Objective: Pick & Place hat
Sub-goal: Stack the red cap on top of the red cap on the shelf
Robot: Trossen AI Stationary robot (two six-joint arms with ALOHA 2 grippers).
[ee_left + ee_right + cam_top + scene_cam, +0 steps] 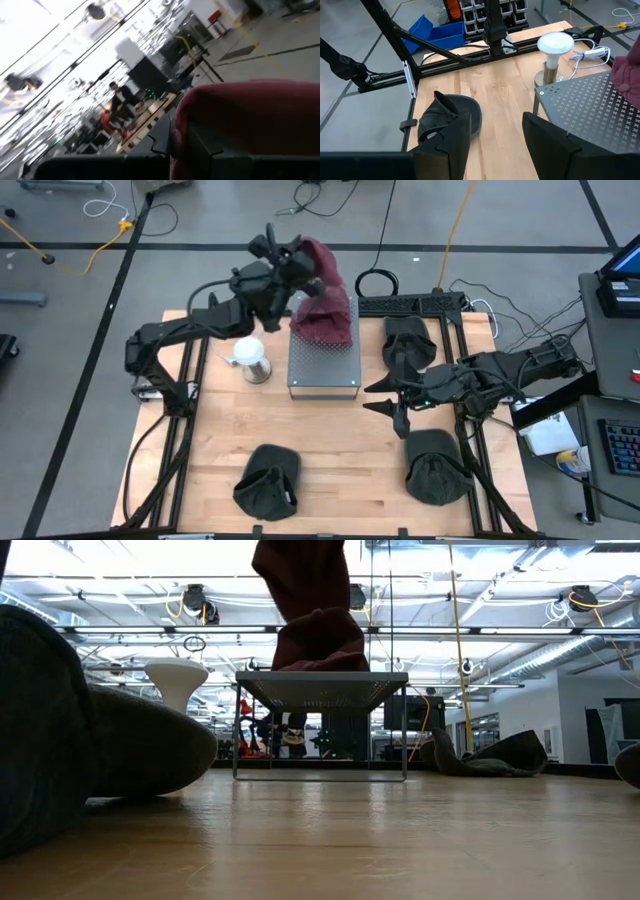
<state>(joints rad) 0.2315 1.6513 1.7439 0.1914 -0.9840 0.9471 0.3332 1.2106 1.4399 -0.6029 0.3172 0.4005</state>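
A maroon hat hangs from my left gripper above a perforated metal stand at the table's far middle. The low view shows the maroon hat above another maroon hat on the stand. My left gripper is shut on the hat. My right gripper hovers open over the table to the right of the stand and touches nothing. In the right wrist view, the right gripper faces a dark hat and the stand. My left gripper holds the maroon hat by its upper end, pinched between the two fingers, coming from the table's left, high above the stand. The cloth bulges beside the fingers. The hat hangs below, and the other maroon hat rests on the stand's top.
Three dark hats lie on the table: one far right, one near right, one near middle. A white mushroom-shaped lamp stands left of the stand. Black rails run along both sides of the table.
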